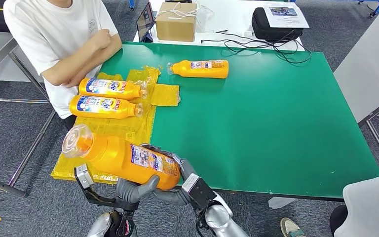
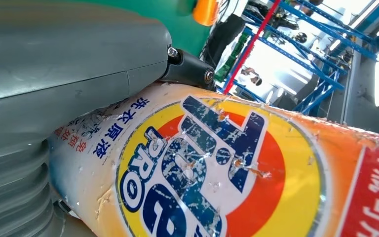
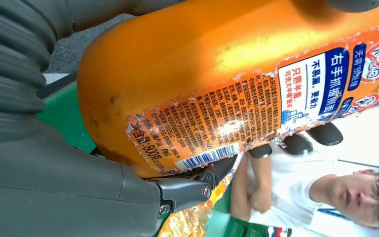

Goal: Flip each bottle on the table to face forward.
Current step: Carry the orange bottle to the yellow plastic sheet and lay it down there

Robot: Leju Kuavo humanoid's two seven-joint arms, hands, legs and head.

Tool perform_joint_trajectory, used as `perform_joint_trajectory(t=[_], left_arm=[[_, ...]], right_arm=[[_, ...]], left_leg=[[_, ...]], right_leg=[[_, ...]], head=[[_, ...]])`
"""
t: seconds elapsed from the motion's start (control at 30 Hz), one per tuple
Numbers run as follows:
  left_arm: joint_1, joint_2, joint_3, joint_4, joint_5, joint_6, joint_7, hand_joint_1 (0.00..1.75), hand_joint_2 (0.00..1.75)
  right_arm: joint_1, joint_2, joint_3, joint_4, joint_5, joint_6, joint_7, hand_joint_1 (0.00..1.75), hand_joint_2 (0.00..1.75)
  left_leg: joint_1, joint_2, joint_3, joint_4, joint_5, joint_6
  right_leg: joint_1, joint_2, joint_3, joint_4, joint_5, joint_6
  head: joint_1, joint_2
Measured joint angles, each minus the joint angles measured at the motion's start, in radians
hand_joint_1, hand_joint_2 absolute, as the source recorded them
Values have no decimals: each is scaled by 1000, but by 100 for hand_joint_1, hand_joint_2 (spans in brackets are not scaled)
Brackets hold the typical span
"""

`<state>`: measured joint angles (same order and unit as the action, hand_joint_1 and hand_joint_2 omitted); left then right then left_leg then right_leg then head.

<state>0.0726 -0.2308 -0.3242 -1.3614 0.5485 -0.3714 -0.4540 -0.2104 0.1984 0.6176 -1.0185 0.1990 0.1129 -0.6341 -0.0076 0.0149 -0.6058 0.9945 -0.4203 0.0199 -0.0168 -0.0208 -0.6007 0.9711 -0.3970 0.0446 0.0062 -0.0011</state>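
Bottle in hand (image 1: 123,158) sits tilted above the near left corner of your green table (image 1: 276,128), cap end up and to the left, back label up (small print and barcode, in the right wrist view). Your left hand (image 1: 135,190) cups it from below; your right hand (image 1: 180,170) wraps its base. Two bottles (image 1: 106,98) lie on yellow plastic (image 1: 143,126), front labels up, beside a seated person (image 1: 64,39). A fourth bottle (image 1: 200,68) lies farther back.

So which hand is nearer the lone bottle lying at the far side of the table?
Right. The right hand grips the base of the held bottle, on the lone bottle's side; the left hand cradles it underneath, further left.
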Motion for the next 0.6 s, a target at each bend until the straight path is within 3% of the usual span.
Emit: perform_joint_trajectory(t=[0.1, 0.23, 0.37, 0.5, 0.6], left_arm=[[2, 0, 8, 0, -18, -14, -14, 175, 175], [6, 0, 22, 1, -33, -35, -28, 175, 175], [7, 0, 35, 3, -45, -40, -29, 175, 175], [6, 0, 39, 3, -79, -17, -28, 175, 175], [-2, 0, 40, 3, -149, 68, -26, 175, 175]], right_arm=[[-1, 0, 4, -3, -3, 7, 18, 170, 175], [-4, 1, 8, -7, -15, 23, 58, 3, 175], [-6, 6, 8, -9, -34, 26, 95, 0, 0], [-5, 9, 7, -14, -38, 5, 107, 0, 0], [12, 10, 7, -40, -11, -59, 100, 0, 0]], left_leg=[[0, 0, 0, 0, 0, 0], [0, 0, 0, 0, 0, 0], [0, 0, 0, 0, 0, 0], [0, 0, 0, 0, 0, 0], [0, 0, 0, 0, 0, 0]], right_leg=[[0, 0, 0, 0, 0, 0], [0, 0, 0, 0, 0, 0], [0, 0, 0, 0, 0, 0], [0, 0, 0, 0, 0, 0], [0, 0, 0, 0, 0, 0]], head=[[0, 0], [0, 0], [0, 0], [0, 0], [0, 0]])
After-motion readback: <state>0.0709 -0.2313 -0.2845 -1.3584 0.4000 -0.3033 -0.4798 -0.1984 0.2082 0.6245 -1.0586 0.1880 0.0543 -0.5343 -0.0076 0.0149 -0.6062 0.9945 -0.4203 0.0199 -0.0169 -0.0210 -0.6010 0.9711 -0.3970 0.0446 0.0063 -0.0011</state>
